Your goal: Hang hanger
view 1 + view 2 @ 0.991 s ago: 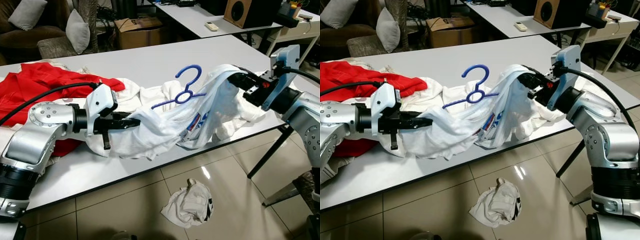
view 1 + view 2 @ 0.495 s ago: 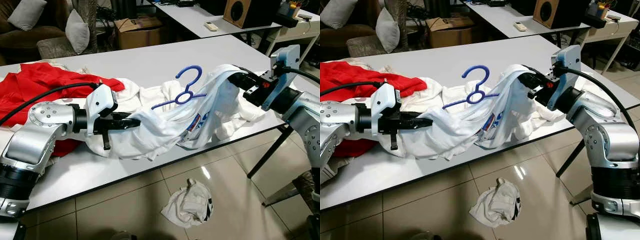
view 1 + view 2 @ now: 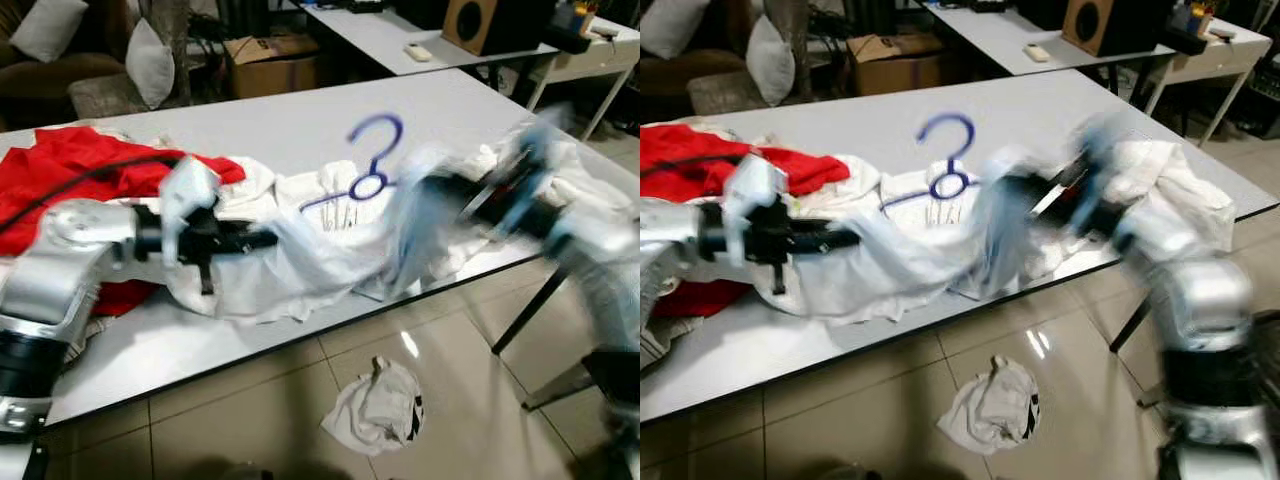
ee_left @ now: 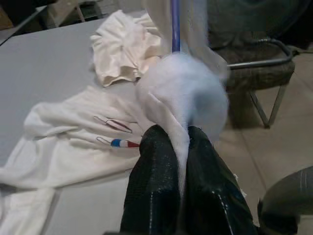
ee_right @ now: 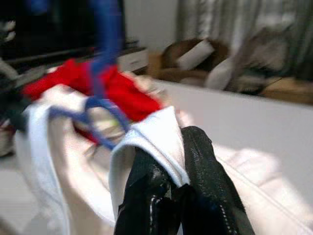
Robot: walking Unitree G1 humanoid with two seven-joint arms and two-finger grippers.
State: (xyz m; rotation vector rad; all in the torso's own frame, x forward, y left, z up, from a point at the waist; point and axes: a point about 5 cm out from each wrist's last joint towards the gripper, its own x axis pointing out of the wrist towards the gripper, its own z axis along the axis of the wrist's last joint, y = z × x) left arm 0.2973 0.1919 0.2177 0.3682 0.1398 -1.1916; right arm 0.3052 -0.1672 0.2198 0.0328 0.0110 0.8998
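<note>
A blue plastic hanger (image 3: 368, 160) stands with its hook up, its arms inside a white T-shirt (image 3: 330, 250) stretched over the white table (image 3: 270, 120). My left gripper (image 3: 268, 238) is shut on the shirt's left end; in the left wrist view the fingers (image 4: 156, 191) pinch the white cloth. My right gripper (image 3: 435, 190), blurred, is shut on the shirt's other end; its fingers (image 5: 195, 166) clamp a fold of white fabric in the right wrist view, with the hanger (image 5: 105, 54) behind.
A red garment (image 3: 70, 175) and more white clothes (image 3: 560, 170) lie on the table. A crumpled white cloth (image 3: 378, 408) lies on the tiled floor by the table's front edge. A second table, a speaker and a cardboard box stand behind.
My right gripper has swung left and lower with its end of the shirt, and the picture is blurred. The hanger now stands more upright. The left gripper holds its place.
</note>
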